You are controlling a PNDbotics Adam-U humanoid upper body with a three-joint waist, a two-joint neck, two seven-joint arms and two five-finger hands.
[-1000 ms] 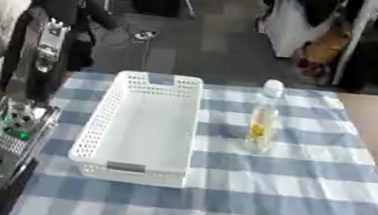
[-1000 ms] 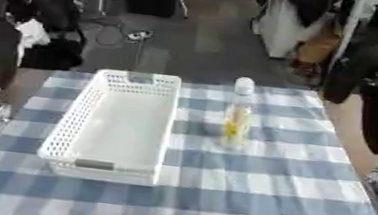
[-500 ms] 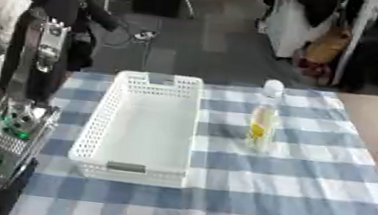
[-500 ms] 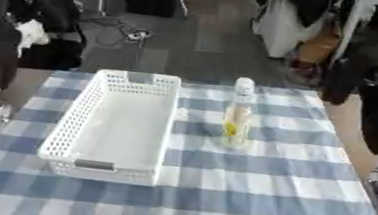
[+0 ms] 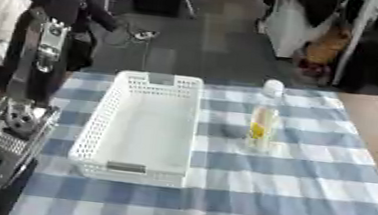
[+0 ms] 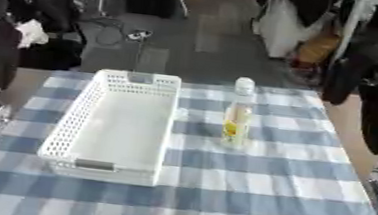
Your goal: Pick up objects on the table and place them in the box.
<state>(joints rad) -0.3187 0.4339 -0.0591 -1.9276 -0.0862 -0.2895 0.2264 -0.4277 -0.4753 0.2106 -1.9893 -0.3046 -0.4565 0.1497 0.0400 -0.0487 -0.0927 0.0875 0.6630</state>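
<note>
I see the worktop [image 5: 307, 192] under a blue-and-white checked cloth [image 6: 262, 197]. Beyond its far edge lies dark floor [image 5: 209, 36], with cables [image 5: 139, 35] at far left and a white bag [image 6: 280, 26] at far right.

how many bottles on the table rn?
1. A clear bottle with a white cap stands upright on the checked tablecloth, just right of the white basket, which looks empty. Nothing seems hidden.
</note>
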